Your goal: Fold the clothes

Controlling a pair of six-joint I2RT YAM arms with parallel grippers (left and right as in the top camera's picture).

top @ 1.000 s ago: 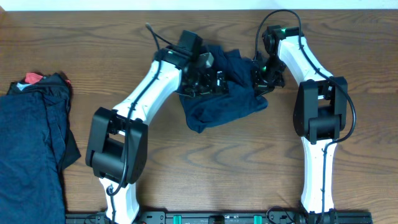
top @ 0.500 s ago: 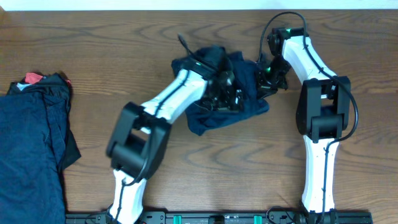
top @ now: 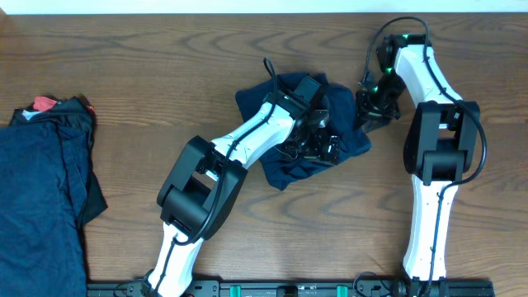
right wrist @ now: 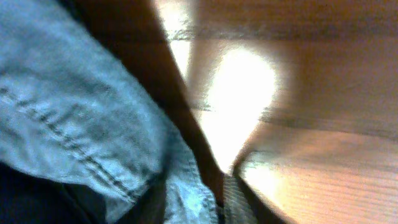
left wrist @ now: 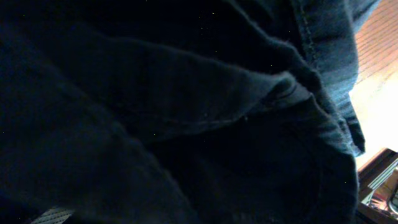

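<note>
The navy garment (top: 285, 172) lies bunched and creased at the centre of the table (top: 124, 66), slightly towards the far edge. Compared with a second ago, its mass has been drawn rightwards and its lower lobe now points towards the near edge. The left end effector (top: 318, 147) sits on top of the garment's middle, having travelled right and nearer from the upper left part of the cloth, with its arm now stretched diagonally across. The right end effector (top: 369, 111) is at the garment's right margin, also displaced to the right. The overhead view does not settle whether it touches the fabric. The left wrist view is almost wholly filled by dark folds and a stitched seam (left wrist: 292, 93), with only a sliver of table at the right. The fingertips just show at the bottom corners, wide apart, so that end effector is open. The right wrist view shows a blurred, paler-looking stitched hem (right wrist: 74, 143) against the table. Its opening cannot be told. Well apart at the left edge, a stack of navy clothes (top: 41, 190) is unchanged, with a red piece (top: 43, 104) showing at its far end.
</note>
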